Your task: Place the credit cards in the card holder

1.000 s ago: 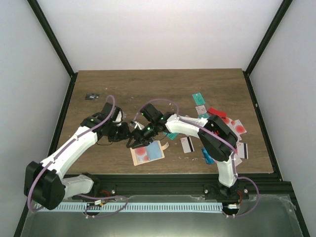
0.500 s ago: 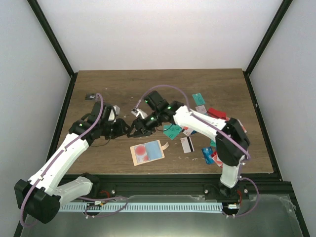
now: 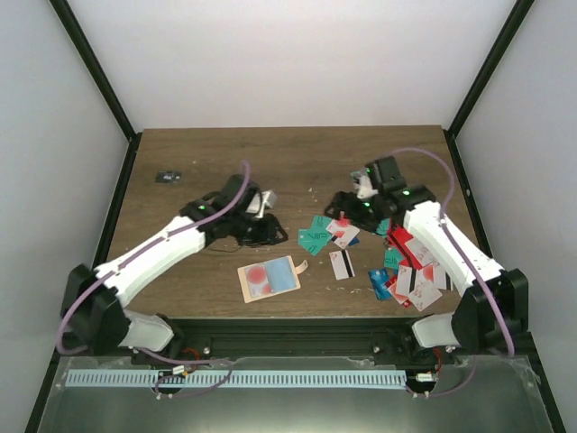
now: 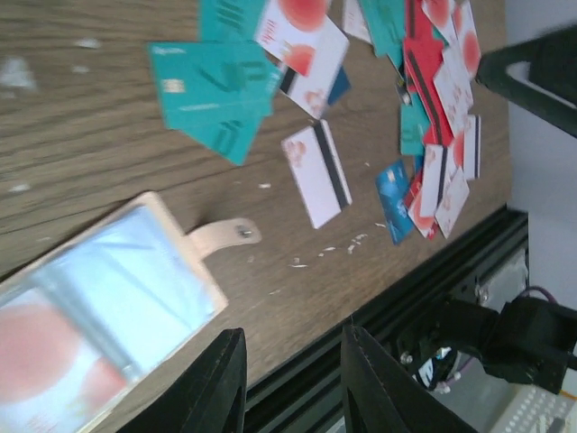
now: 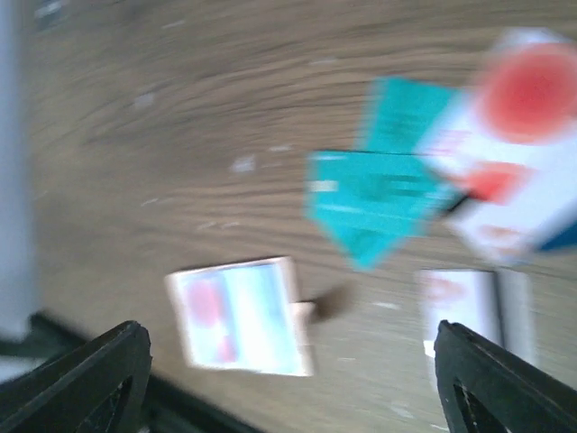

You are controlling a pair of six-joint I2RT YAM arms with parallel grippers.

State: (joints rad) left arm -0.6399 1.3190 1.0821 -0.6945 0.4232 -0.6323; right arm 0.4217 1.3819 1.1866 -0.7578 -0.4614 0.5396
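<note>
Card holder [image 3: 269,278] lies open on bench [image 3: 297,162]; credit cards [image 3: 317,238] scattered to its right. Left fingers [image 4: 225,383] slightly apart, empty; right fingers [image 5: 99,379] wide apart, empty.

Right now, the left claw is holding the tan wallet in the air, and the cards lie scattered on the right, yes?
No: the card holder lies flat on the table, free of the left gripper, as the top view shows. The credit cards lie scattered on the right.

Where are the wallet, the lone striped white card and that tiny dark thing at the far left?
wallet [image 3: 269,278]: overhead view, middle of its top face.
striped white card [image 3: 341,263]: overhead view, its middle.
tiny dark thing [image 3: 166,177]: overhead view, its middle.
</note>
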